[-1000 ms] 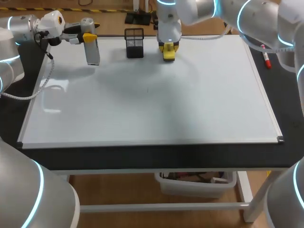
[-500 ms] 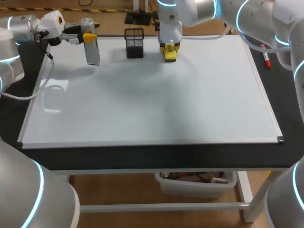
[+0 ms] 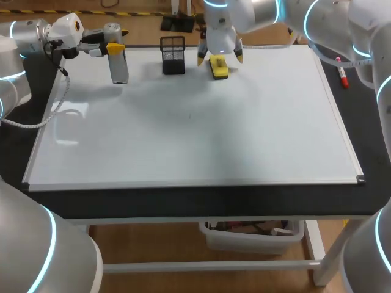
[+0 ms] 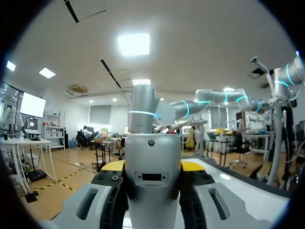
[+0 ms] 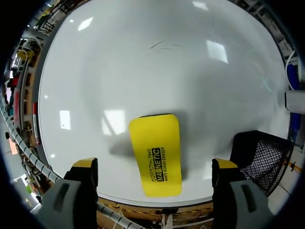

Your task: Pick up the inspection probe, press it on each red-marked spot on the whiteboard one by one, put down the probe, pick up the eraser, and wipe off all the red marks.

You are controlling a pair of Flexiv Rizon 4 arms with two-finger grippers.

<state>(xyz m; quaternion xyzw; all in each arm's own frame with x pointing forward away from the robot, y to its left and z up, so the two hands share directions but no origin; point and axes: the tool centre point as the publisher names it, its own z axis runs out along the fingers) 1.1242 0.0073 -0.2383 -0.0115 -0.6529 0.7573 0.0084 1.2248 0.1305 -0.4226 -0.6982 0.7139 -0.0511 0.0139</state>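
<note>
- 1 whiteboard (image 3: 214,134) lies flat on the black desk (image 3: 183,204) and covers most of it.
- 1 eraser (image 3: 219,67), yellow, lies flat on the whiteboard near the far edge, around the middle. In the right wrist view the eraser (image 5: 156,155) has its printed face up.
- Right pincer (image 3: 219,58) is over the eraser. The arm comes in from the right and reaches the board's far middle.
- Right pincer (image 5: 155,164) is spread wide, with one yellow tip on each side of the eraser and clear white board in both gaps. It holds nothing.
- 1 inspection probe (image 3: 119,67), a grey cylinder, is at the board's far-left corner in the left pincer (image 3: 116,49). Can't tell if its lower end touches the board.
- In the left wrist view the left pincer (image 4: 151,164) is closed around the inspection probe (image 4: 151,157). The silver body fills the gap and a yellow tip shows at each side of it.
- 1 black mesh holder (image 3: 173,55) stands upright on the board's far edge, between probe and eraser. In the right wrist view the mesh holder (image 5: 259,152) is just beside one finger.
- 1 red marker (image 3: 342,76) lies on the desk just off the board's right edge, near the far corner.
- 2 arms in view, one pincer each.
</note>
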